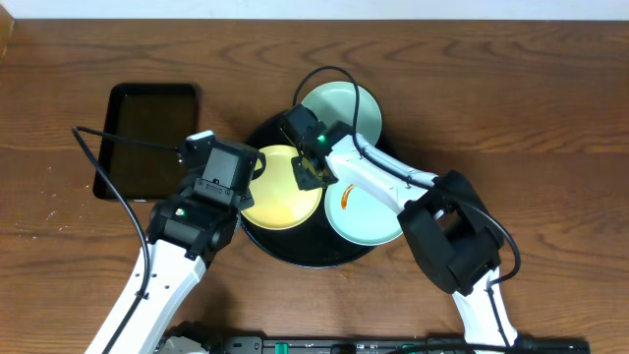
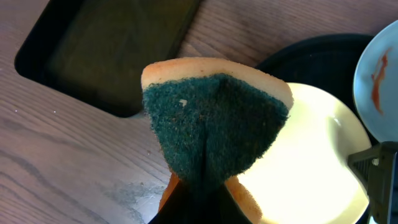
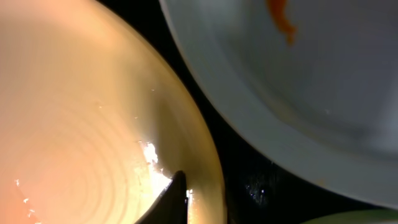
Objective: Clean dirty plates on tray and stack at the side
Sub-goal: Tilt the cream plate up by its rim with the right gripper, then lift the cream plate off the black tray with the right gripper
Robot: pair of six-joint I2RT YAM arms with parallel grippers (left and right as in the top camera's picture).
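On the round black tray (image 1: 295,258) lie three plates: a pale yellow plate (image 1: 280,192) on the left, a mint plate (image 1: 349,108) at the back, and a mint plate with an orange smear (image 1: 369,216) on the right. My left gripper (image 1: 243,175) is shut on a green and yellow sponge (image 2: 214,121), held high above the yellow plate's (image 2: 311,168) left edge. My right gripper (image 1: 310,175) is shut on the yellow plate's right rim (image 3: 202,155), with one dark finger (image 3: 177,193) showing inside the rim. The smeared mint plate (image 3: 311,81) lies close beside it.
A smaller rectangular black tray (image 1: 147,138) lies on the wooden table (image 1: 531,108) at the left, just beyond the sponge. Both arms reach in from the front edge and meet over the round tray. Cables trail from each wrist.
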